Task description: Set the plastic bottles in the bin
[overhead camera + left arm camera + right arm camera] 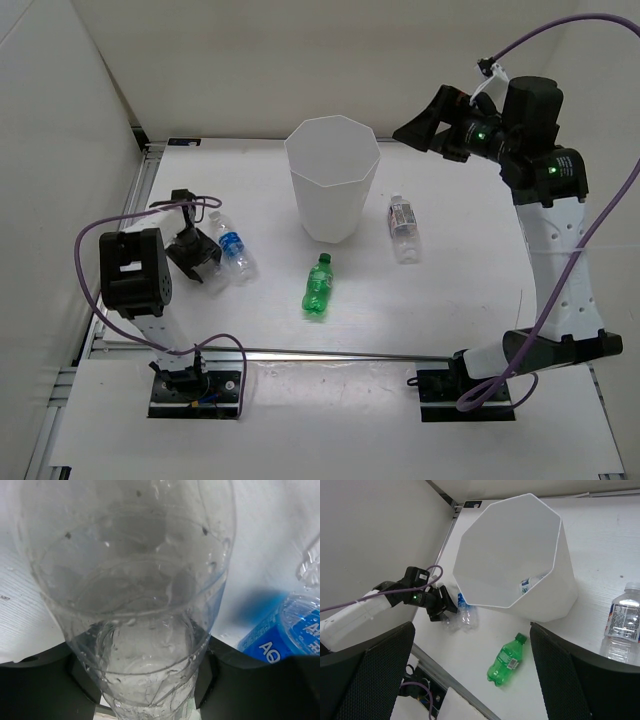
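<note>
The desk [470, 300] has plenty of open room along its near edge. The bin [333, 212] stands just left of the right end effector [408, 132], which hangs released by the rim, and one bottle [530, 584] lies inside. The left end effector [203, 268] is grasping a clear bottle [140, 605] near the desk's left edge. The blue-label bottle [233, 250] is just beside it, and the green bottle [318, 290] lies farther right with free space all round.

We're in a robotics lab test cell, not a home: bare white table [450, 300] boxed by plain white panels [60, 150] left & far, aluminium rail [330, 353] along near edge, bolted arm bases [195, 385] w/ purple cables [85, 240].
</note>
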Action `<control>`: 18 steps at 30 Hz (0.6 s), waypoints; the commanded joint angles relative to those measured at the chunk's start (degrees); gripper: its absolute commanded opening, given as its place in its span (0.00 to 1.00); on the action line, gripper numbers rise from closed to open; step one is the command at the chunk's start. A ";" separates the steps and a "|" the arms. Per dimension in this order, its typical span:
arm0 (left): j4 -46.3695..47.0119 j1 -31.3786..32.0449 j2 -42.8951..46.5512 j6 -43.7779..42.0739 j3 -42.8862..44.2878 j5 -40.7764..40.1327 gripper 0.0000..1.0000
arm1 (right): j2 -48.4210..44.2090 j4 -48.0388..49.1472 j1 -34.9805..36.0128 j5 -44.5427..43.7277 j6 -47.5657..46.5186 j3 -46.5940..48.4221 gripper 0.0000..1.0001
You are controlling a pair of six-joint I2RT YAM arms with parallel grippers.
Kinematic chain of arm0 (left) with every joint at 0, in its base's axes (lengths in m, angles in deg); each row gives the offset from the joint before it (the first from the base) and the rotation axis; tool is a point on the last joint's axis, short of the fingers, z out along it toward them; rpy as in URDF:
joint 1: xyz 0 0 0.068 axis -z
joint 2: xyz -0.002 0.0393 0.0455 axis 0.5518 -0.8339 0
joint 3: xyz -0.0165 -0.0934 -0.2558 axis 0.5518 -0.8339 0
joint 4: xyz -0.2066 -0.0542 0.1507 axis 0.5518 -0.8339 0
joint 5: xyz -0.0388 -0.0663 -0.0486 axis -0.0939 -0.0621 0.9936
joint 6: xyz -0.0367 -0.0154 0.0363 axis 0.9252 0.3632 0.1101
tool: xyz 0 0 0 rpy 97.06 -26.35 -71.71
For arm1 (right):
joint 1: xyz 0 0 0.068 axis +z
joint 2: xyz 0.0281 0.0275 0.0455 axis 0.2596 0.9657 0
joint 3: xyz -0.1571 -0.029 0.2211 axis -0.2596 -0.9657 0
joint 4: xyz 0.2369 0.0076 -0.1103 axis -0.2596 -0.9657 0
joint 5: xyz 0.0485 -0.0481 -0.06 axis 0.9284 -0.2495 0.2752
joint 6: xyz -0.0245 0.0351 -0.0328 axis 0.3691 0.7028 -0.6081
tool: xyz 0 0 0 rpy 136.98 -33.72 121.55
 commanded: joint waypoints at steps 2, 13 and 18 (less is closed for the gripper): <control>0.65 0.25 2.89 0.57 3.33 -2.14 0.41 | -1.14 0.69 -0.19 -0.41 -1.56 -1.35 0.99; -3.05 0.77 4.23 5.58 37.67 5.71 0.36 | -0.09 0.69 -0.19 0.12 -0.51 -1.96 0.99; 1.00 2.79 -2.89 10.41 61.11 17.88 0.35 | -0.09 0.69 -0.19 0.12 -0.50 -2.49 0.99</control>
